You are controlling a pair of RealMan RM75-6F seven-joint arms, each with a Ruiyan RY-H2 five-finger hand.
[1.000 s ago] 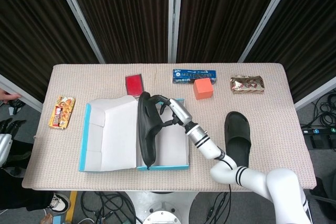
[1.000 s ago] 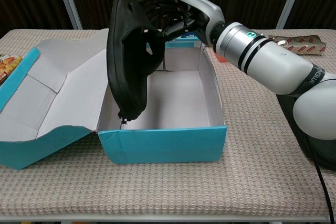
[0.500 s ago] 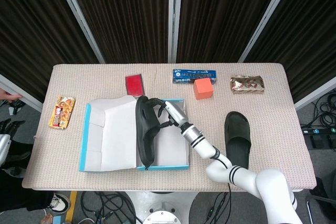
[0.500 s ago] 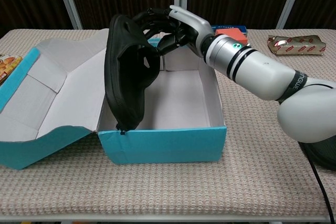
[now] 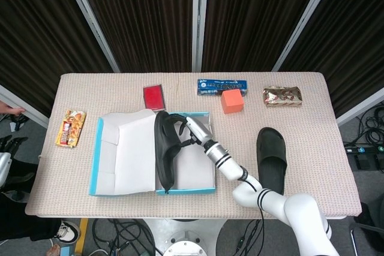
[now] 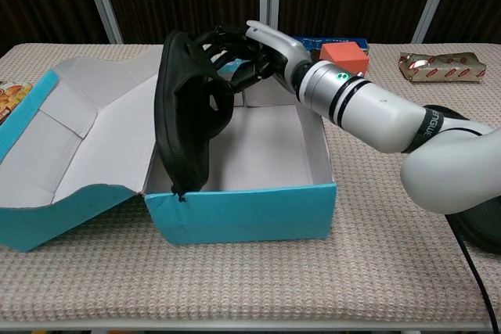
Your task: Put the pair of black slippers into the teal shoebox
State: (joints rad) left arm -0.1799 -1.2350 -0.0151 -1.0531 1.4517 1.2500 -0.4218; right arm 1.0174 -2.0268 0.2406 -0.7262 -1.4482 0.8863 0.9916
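The robot's right hand point(image 6: 254, 51) reaches over the open teal shoebox point(image 6: 243, 213), its fingers point(image 6: 225, 41) curled through the strap of a black slipper point(image 6: 186, 115) and holding it on edge. The slipper hangs below and to the left of the hand, sole turned outward, its lower end resting at the box's front left corner, where the lid point(image 5: 123, 154) folds out flat. Held upright along the left wall, it appears set to leave the floor of the box to the hand's right free for its partner, though that is a reading of the pose, not a certainty.

The second slipper point(image 5: 271, 157) lies flat on the table point(image 5: 312, 112), well to the right of the hand and beside the robot's forearm, not yet picked up. By that measure the job looks about half done.

Beyond the hand, toward the far edge of the table, sit an orange block point(image 5: 231, 101), a blue packet point(image 5: 223, 83) and a shiny wrapped snack point(image 5: 282, 96). A red card point(image 5: 153, 96) lies past the box's far left corner, and a snack bag point(image 5: 71, 128) rests far to the left beyond the lid. None stands in the way of the box.

The left hand appears only at the left edge of the head view.
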